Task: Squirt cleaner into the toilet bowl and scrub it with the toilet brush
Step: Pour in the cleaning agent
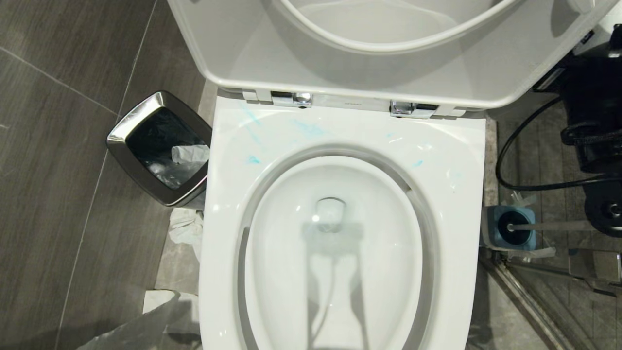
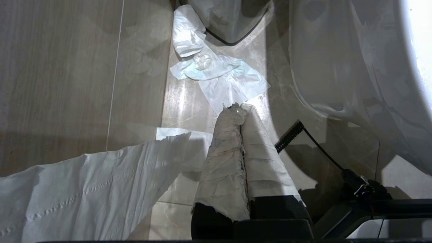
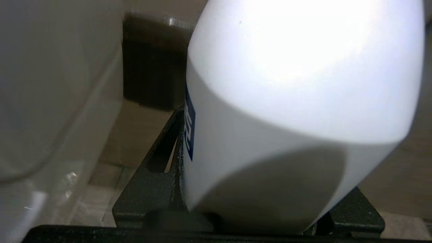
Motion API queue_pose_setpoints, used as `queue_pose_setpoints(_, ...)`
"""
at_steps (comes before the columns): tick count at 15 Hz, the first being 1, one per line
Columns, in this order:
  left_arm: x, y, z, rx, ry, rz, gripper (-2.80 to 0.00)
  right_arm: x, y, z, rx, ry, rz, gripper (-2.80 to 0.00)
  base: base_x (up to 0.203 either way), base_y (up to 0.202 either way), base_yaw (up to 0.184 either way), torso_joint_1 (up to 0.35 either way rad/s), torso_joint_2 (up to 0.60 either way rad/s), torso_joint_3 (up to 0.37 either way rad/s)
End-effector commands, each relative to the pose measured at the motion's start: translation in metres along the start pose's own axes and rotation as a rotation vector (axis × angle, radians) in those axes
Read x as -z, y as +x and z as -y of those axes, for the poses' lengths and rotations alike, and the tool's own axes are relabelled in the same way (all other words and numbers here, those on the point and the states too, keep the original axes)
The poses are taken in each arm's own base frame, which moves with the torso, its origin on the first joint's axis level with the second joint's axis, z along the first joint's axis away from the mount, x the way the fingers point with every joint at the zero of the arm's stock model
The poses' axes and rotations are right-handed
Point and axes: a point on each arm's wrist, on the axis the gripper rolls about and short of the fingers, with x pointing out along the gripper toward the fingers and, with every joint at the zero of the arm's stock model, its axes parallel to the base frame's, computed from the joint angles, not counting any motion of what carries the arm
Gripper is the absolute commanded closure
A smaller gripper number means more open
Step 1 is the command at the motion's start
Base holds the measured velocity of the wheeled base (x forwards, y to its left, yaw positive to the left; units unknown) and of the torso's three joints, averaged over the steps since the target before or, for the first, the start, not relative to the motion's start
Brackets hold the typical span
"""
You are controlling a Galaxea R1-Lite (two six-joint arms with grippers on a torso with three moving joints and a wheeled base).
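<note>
Our right gripper is clamped on one white bottle with a blue label, its black fingers pressed to the bottle's sides; this arm shows at the far right of the head view. We judge the step is bringing cleaner over the toilet bowl: keep the grip firm, aim the nozzle under the rim, and squeeze gently. Our left gripper hangs parked near the floor, its paper-wrapped fingers together. We count one toilet brush in one blue holder right of the bowl, one bin on the left, and several blue smears on the far rim.
</note>
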Motion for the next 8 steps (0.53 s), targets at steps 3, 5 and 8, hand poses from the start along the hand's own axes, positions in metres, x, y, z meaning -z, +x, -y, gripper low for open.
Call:
queue_pose_setpoints(3, 0.002, 0.000, 0.000, -0.001, 0.000, -0.005, 0.00, -0.058, -0.033, 0.022, 0.035, 0.009, 0.062, 0.00, 0.000, 0.000, 0.000, 0.000, 0.00, 0.000)
queue_pose_setpoints(5, 0.002, 0.000, 0.000, -0.001, 0.000, -0.005, 0.00, -0.083, -0.055, 0.032, 0.034, 0.001, 0.047, 0.00, 0.000, 0.000, 0.000, 0.000, 0.00, 0.000)
queue_pose_setpoints(8, 0.002, 0.000, 0.000, -0.001, 0.000, -0.006, 0.00, -0.116, -0.089, 0.046, 0.008, -0.031, -0.045, 0.00, 0.000, 0.000, 0.000, 0.000, 0.00, 0.000)
